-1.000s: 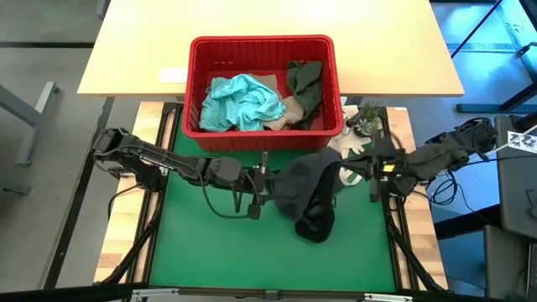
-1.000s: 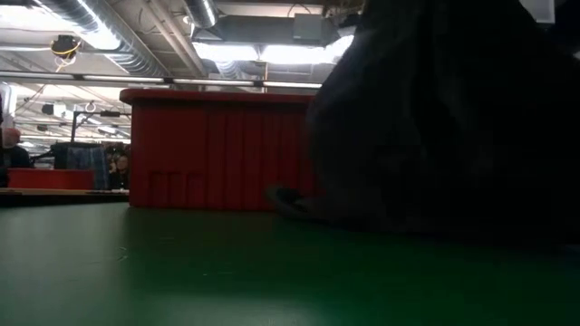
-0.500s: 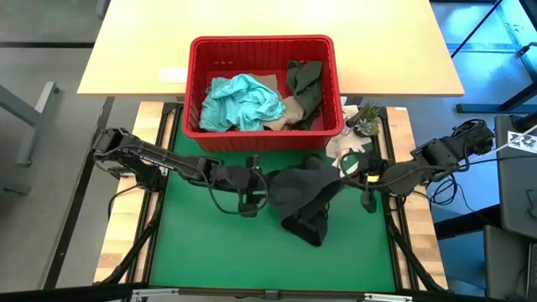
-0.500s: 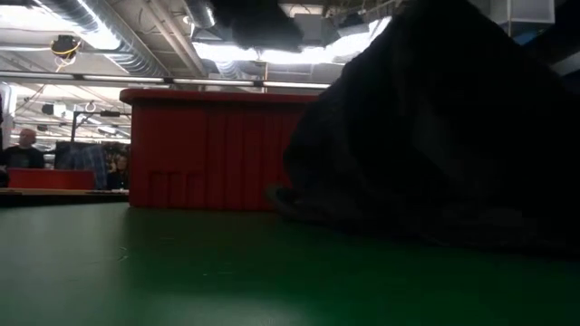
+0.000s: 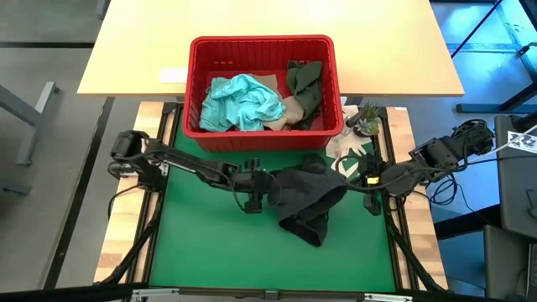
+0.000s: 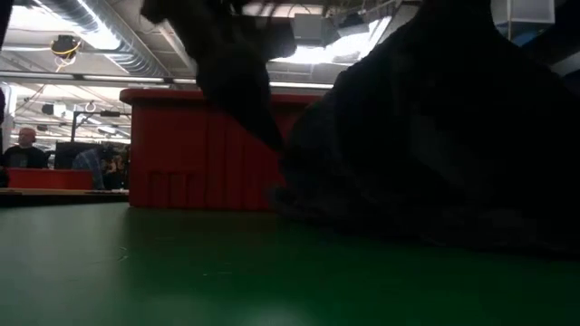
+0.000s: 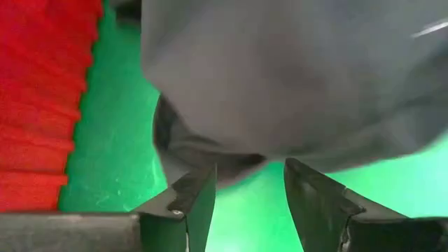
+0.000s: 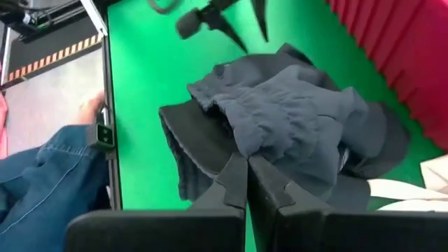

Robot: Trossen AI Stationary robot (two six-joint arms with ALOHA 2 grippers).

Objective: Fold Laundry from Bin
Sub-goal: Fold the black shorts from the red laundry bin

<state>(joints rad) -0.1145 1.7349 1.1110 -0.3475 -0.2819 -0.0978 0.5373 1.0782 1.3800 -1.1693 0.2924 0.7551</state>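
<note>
A dark grey garment (image 5: 306,201) hangs from my right gripper over the green mat (image 5: 210,243) in front of the red bin (image 5: 263,138). It fills the right of the low view (image 6: 435,136). My left gripper (image 5: 268,190) is part open and points steeply down at the garment's left edge (image 7: 210,150). Its fingers stand just short of the cloth, and I cannot tell whether they touch it. My right gripper (image 5: 359,184) is shut at the garment's right end. In the bin lie a light teal garment (image 5: 243,101), a dark olive one (image 5: 306,82) and a beige one (image 5: 289,113). My right gripper is shut on the dark grey garment's right end (image 8: 269,150), coming slanted down from the table's right side. Its own fingers (image 8: 234,182) hide the pinched spot, so edge or fold cannot be told. The garment hangs slack and rumpled, its lower end near the mat.
A white cloth bag (image 5: 344,147) and a small potted plant (image 5: 367,119) sit at the mat's far right corner. A person's leg in jeans (image 8: 49,175) shows beside the table. People stand far off in the room (image 6: 27,149). Green mat shows to the left and near side.
The garment, held up and bulky a second ago, has come lower but is still held up. My right gripper has moved toward the table's near side and lowered. My left gripper has lowered and moved slightly left.
</note>
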